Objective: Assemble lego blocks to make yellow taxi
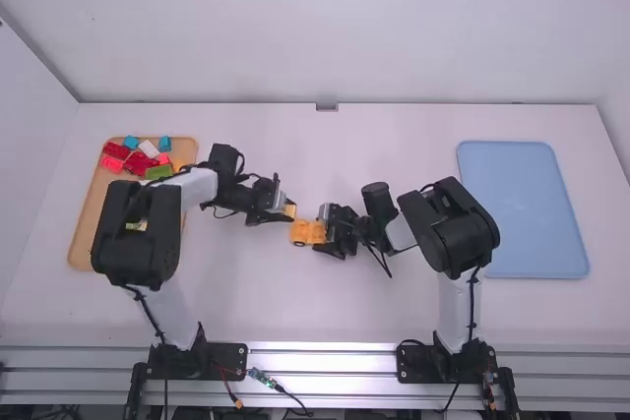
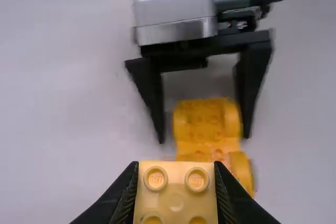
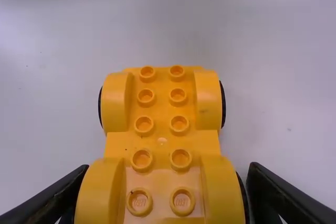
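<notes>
Left claw [image 2: 177, 169] pinched the block [image 2: 176, 183], likely to stack it. Right claw [image 3: 167, 174] was spread around the car [image 3: 162, 124], maybe to steady it.

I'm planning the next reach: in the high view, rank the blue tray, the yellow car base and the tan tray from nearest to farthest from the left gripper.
From the left gripper:
1. Yellow car base, right beside it, by the right gripper
2. Tan tray, on the left
3. Blue tray, far right
</notes>
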Action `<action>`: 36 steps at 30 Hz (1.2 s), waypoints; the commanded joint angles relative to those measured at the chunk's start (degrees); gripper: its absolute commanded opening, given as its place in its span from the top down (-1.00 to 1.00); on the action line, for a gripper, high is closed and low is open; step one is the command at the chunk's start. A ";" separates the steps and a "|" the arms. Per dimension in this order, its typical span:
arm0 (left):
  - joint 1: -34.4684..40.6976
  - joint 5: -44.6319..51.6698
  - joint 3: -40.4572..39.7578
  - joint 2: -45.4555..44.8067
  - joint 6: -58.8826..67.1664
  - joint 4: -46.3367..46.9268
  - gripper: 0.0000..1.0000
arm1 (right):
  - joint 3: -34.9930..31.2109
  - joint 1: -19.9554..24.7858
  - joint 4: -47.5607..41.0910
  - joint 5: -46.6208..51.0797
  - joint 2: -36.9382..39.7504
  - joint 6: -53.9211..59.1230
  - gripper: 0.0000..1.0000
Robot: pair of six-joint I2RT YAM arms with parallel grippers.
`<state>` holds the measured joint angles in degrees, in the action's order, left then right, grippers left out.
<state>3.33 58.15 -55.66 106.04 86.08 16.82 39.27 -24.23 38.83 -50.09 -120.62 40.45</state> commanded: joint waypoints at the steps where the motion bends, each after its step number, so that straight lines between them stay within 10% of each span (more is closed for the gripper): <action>1: 2.51 -5.75 4.37 -1.90 -15.43 -4.66 0.97 | 0.52 -0.15 -0.39 0.61 -0.68 -0.79 -0.54; 36: 5.35 -2.03 6.45 1.53 -18.27 -8.87 0.95 | 2.32 1.66 -0.72 0.39 -0.68 3.91 -0.45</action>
<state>8.23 54.59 -49.87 106.61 70.30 7.90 40.75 -22.65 38.37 -49.50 -120.64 43.94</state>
